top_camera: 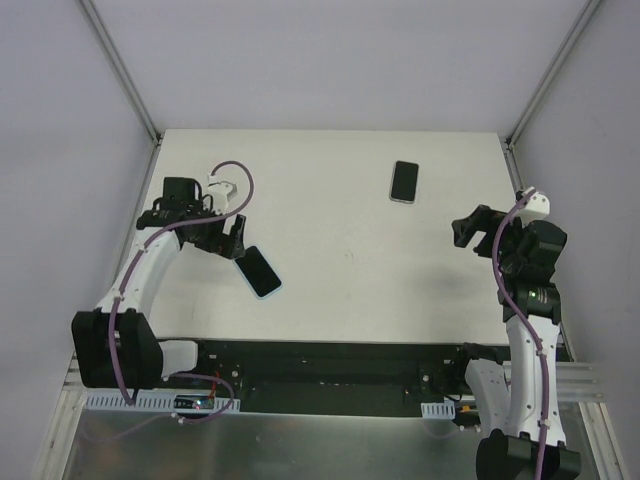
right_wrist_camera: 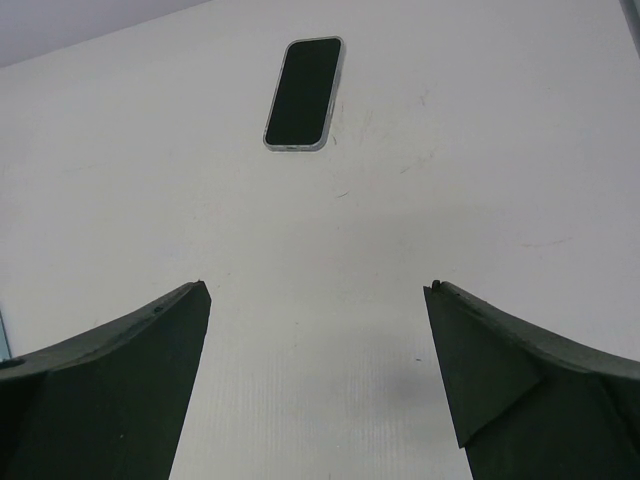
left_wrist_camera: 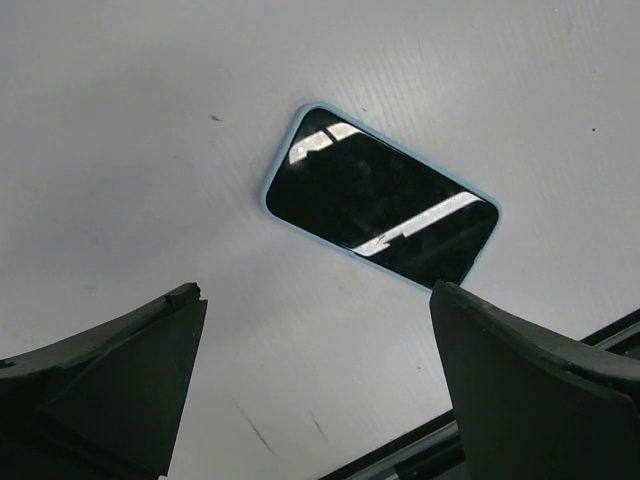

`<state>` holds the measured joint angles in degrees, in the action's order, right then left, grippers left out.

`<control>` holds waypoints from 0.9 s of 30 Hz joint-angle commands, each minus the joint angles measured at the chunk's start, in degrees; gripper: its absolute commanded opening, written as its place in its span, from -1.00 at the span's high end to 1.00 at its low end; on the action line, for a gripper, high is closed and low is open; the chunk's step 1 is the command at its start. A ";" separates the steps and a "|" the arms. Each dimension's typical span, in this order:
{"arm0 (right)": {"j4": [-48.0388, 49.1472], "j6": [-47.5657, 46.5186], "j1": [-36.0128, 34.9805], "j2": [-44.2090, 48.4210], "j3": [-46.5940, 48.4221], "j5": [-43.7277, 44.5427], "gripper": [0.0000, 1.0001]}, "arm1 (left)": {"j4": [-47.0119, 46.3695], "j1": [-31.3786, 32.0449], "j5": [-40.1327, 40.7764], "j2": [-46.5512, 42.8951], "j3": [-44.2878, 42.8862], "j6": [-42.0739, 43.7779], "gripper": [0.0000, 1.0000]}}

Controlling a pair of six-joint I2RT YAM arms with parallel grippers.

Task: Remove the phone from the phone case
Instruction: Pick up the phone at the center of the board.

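A dark-screened phone in a light blue phone case [top_camera: 261, 271] lies face up on the white table, just right of and below my left gripper [top_camera: 232, 240]. In the left wrist view this phone [left_wrist_camera: 382, 195] sits beyond the open gripper [left_wrist_camera: 315, 290], nothing between the fingers. A second dark phone with a pale clear rim [top_camera: 404, 181] lies at the back right. The right wrist view shows that phone [right_wrist_camera: 303, 92] far ahead of my open right gripper [right_wrist_camera: 318, 286]. My right gripper [top_camera: 468, 232] hovers near the table's right side, empty.
The white table [top_camera: 340, 250] is bounded by grey walls on the left, back and right. A black rail [top_camera: 330, 365] runs along the near edge between the arm bases. A purple cable [top_camera: 235, 185] loops over the left arm.
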<state>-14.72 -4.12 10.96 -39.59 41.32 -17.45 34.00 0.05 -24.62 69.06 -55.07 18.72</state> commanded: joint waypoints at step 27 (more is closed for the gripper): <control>2.50 -1.07 0.46 -0.75 -0.63 -3.73 -0.98 | 7.84 9.61 7.31 31.05 -13.49 -7.65 -0.99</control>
<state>-14.74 -4.16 10.96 -40.32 40.49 -20.05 38.37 8.32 -16.03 99.07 -66.67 10.02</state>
